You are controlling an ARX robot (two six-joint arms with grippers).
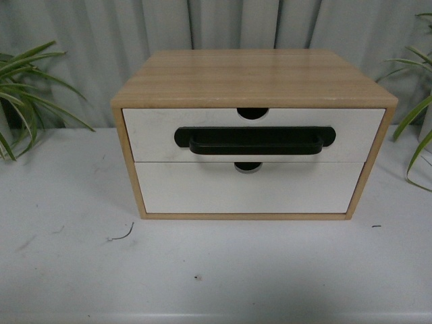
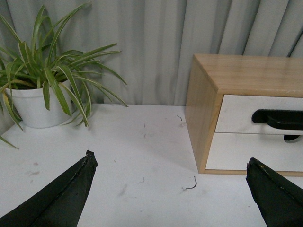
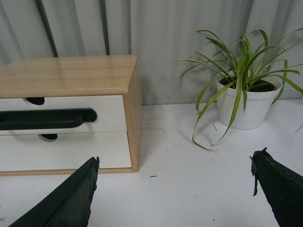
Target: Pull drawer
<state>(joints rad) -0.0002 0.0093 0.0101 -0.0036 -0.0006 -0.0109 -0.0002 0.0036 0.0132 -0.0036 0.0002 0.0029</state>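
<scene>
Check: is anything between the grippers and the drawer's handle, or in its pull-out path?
Nothing visible does. The table before the drawer holds only tiny specks, and its black handle is uncovered. Both the left gripper and right gripper are open.

No readable text is showing in any of the three views — no label, brand, number or sign is coming through on any surface.
</scene>
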